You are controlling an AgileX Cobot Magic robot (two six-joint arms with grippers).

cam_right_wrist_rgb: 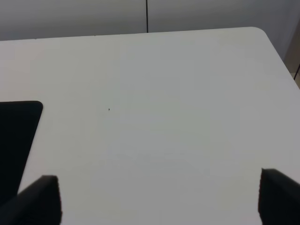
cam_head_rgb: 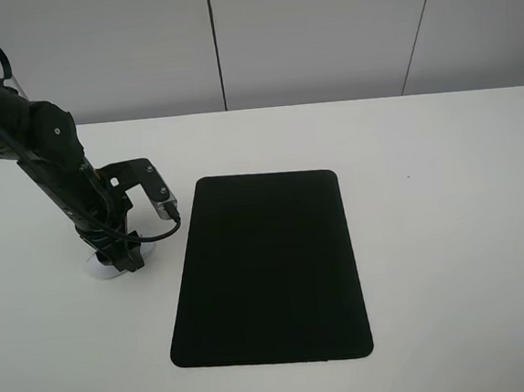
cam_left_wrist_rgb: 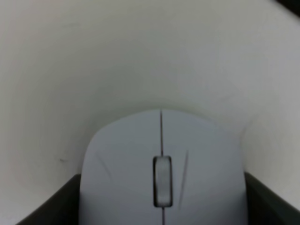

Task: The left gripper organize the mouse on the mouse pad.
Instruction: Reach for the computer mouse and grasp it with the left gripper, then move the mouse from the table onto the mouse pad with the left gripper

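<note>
The white mouse (cam_head_rgb: pixel 101 269) lies on the table left of the black mouse pad (cam_head_rgb: pixel 268 269), mostly hidden under my left gripper (cam_head_rgb: pixel 117 254). In the left wrist view the mouse (cam_left_wrist_rgb: pixel 161 140) with its grey scroll wheel fills the space between the two dark fingers (cam_left_wrist_rgb: pixel 51 206), which press against its sides. The left gripper (cam_left_wrist_rgb: pixel 161 176) is shut on the mouse, low at the table. My right gripper (cam_right_wrist_rgb: pixel 159 197) hovers open above bare table, its fingers (cam_right_wrist_rgb: pixel 42 199) wide apart, with a corner of the mouse pad (cam_right_wrist_rgb: pixel 16 136) beside it.
The white table (cam_head_rgb: pixel 445 189) runs to a pale panelled wall at the back. Its far right corner (cam_right_wrist_rgb: pixel 260 33) shows in the right wrist view. The left arm (cam_head_rgb: pixel 27 134) reaches in from the upper left, its cables looping near the pad's far-left corner.
</note>
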